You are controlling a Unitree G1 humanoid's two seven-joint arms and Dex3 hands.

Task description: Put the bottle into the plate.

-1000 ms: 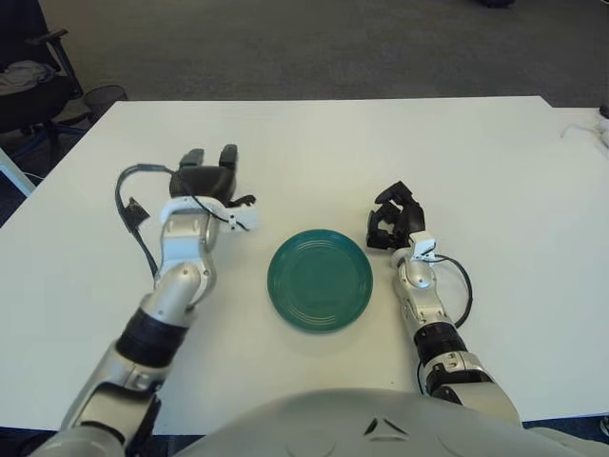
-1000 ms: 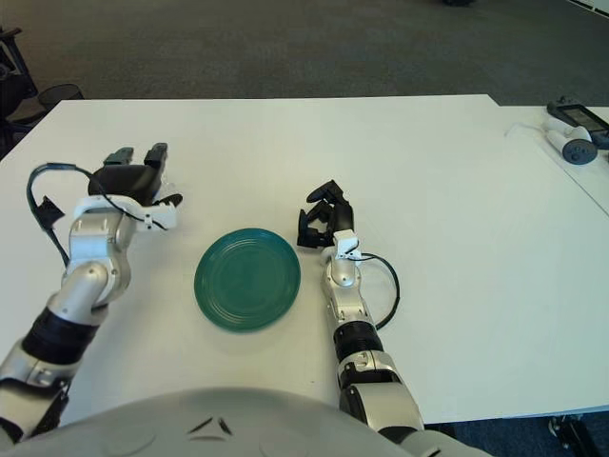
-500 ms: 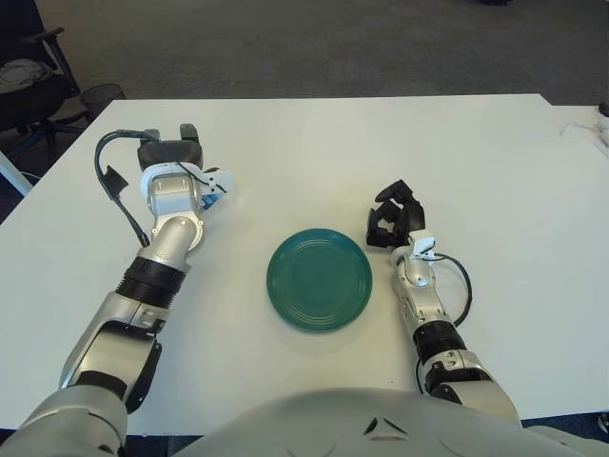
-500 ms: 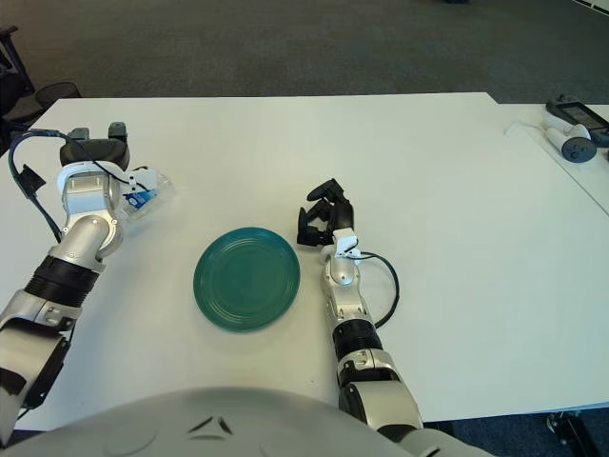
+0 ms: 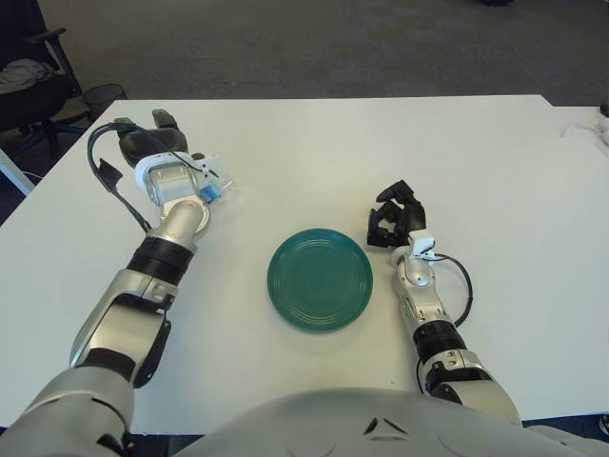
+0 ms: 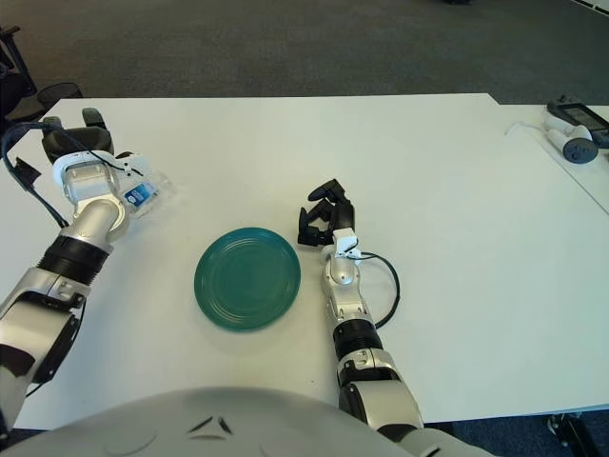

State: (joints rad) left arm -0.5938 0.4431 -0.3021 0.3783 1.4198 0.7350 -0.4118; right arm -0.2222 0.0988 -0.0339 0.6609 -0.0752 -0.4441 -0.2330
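The small clear plastic bottle with a blue label (image 6: 143,197) lies at the round green plate's (image 6: 247,278) ten o'clock, likely light and slippery; grip its midsection. Left robot hand (image 6: 81,152) alongside, fingers spread, holding nothing; right robot hand (image 6: 321,217) curled, idle at two o'clock.

Left arm stretches far-left, forearm angled away from the torso; left hand (image 5: 157,157) at its far end, dark fingers (image 5: 164,118) pointing away. Right arm bent near centre-right, right hand (image 5: 393,221) w/ fingers curled, holding nothing.
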